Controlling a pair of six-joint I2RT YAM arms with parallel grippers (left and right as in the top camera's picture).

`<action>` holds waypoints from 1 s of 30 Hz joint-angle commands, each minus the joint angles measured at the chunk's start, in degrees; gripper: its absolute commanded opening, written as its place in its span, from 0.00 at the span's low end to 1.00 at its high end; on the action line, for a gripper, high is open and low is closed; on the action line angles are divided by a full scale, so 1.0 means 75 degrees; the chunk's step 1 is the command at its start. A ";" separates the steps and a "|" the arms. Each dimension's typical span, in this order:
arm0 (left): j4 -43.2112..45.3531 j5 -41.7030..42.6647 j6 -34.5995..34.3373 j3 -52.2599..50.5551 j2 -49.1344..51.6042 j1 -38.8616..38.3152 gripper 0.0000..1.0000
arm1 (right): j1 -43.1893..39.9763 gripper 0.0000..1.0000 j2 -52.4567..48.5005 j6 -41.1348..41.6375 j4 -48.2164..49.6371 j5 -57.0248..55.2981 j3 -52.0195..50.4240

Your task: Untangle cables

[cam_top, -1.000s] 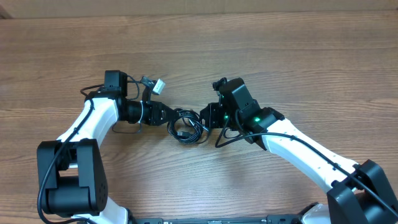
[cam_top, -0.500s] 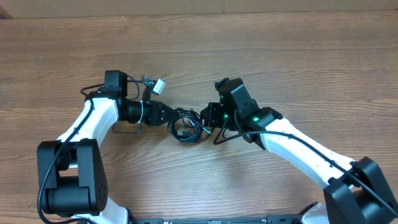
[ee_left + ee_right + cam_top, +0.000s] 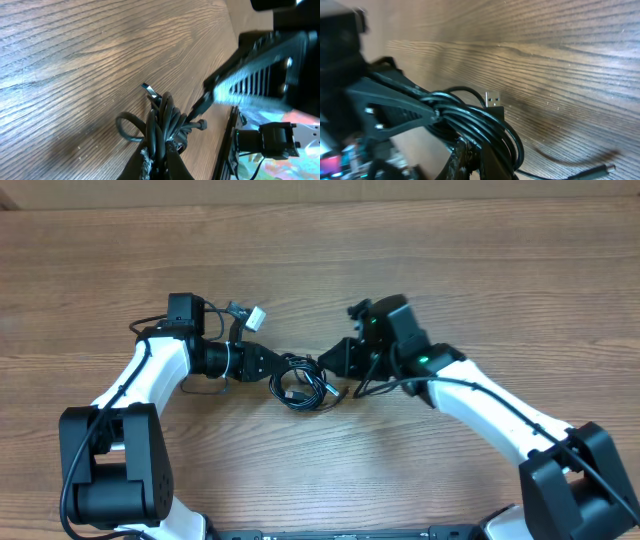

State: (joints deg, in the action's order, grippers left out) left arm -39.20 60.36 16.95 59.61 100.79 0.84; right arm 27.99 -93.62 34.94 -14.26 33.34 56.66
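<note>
Wood table (image 3: 480, 260). Left gripper (image 3: 274, 371) is clamped fully onto the left side of the cables (image 3: 302, 387), and right gripper (image 3: 329, 364) is clamped onto the right side (coil bunched mid-table between them). A silver USB plug (image 3: 493, 99) pokes out of the coil.

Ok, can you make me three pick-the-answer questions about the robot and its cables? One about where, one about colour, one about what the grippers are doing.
1. Where are the cables?
A. far left of both grippers
B. far right of both
C. between the left gripper and right gripper

2. What colour are the cables?
A. white
B. black
C. red

3. How are the grippers?
A. both shut on the cables
B. both open
C. one open

Answers: C, the bundle sits between them; B, every cord looks black; A, each wrist view shows cords pinched.
</note>
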 commanded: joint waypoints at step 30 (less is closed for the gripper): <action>-0.0020 0.0516 0.0163 0.0073 0.0032 -0.0064 0.04 | 0.1017 0.04 0.0038 -0.0099 -0.0801 -0.1017 0.0090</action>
State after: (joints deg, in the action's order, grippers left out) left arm -39.40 59.37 17.17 59.61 100.79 0.84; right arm 34.87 -93.62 34.50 -20.64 24.88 56.66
